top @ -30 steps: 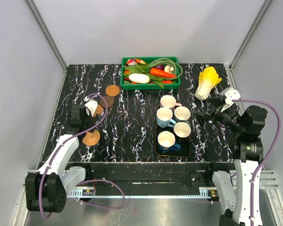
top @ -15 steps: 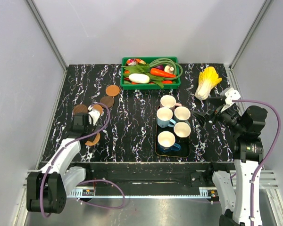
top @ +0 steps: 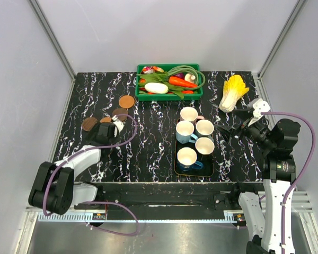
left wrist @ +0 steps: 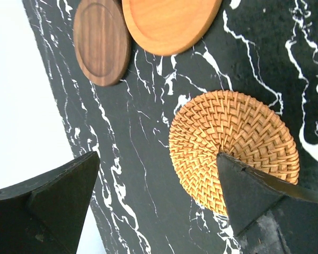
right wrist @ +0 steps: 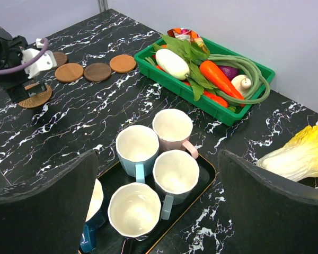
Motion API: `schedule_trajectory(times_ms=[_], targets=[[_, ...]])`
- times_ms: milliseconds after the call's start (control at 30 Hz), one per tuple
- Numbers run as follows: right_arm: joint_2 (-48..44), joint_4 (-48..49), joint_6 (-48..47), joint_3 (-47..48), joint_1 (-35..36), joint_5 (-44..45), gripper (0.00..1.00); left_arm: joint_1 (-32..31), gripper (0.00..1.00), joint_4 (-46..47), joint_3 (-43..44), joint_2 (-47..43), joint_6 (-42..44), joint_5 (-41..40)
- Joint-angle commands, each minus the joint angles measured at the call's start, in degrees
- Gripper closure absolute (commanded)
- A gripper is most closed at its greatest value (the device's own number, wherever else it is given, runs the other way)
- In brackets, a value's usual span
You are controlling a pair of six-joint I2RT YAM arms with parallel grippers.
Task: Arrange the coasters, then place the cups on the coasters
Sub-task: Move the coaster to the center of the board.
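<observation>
Several round coasters lie at the table's left: an orange-brown one [top: 126, 101], a dark one [top: 120, 112], a dark brown one [top: 89, 124]. The left wrist view shows a dark wood coaster [left wrist: 102, 42], an orange one [left wrist: 167, 21] and a woven rattan one [left wrist: 233, 143]. My left gripper [left wrist: 158, 159] hangs open low over the table, its right finger over the woven coaster's edge, nothing held. Several cups [right wrist: 138, 145] stand in the black tray [right wrist: 196, 188]. My right gripper [right wrist: 158, 153] is open above them, holding nothing.
A green basket [top: 169, 82] of vegetables stands at the back centre. A yellow cabbage [top: 234, 91] lies at the back right. The table's left edge [left wrist: 53, 106] runs close beside the left gripper. Grey walls enclose the table.
My left gripper has come down over the woven coaster, uncovering the dark brown coaster. The right arm has not moved.
</observation>
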Motion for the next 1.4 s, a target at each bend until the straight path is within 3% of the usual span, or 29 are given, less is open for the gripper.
schedule_trajectory(times_ms=[0, 300, 567, 700, 967, 1367], targets=[[0.00, 0.81, -0.79, 0.33, 0.14, 0.30, 0.00, -2.50, 0.01, 0.95, -0.86, 4.69, -1.14, -2.07], [0.35, 0.81, -0.70, 0.33, 0.14, 0.48, 0.00, -5.40, 0.01, -6.96, 6.34, 0.83, -1.32, 6.18], [0.53, 0.81, -0.62, 0.33, 0.14, 0.13, 0.00, -5.58, 0.01, -5.12, 6.43, 0.11, -0.44, 9.27], [0.35, 0.73, -0.62, 0.33, 0.14, 0.48, 0.00, -5.58, 0.01, -4.77, 7.84, 1.79, 0.09, 5.33], [0.61, 0.73, -0.70, 0.33, 0.14, 0.30, 0.00, -4.79, 0.01, -2.66, 4.51, -3.31, -0.26, 2.77], [0.26, 0.73, -0.53, 0.42, 0.14, 0.39, 0.00, -4.61, 0.01, -1.17, 4.07, 4.95, -0.26, -0.76]])
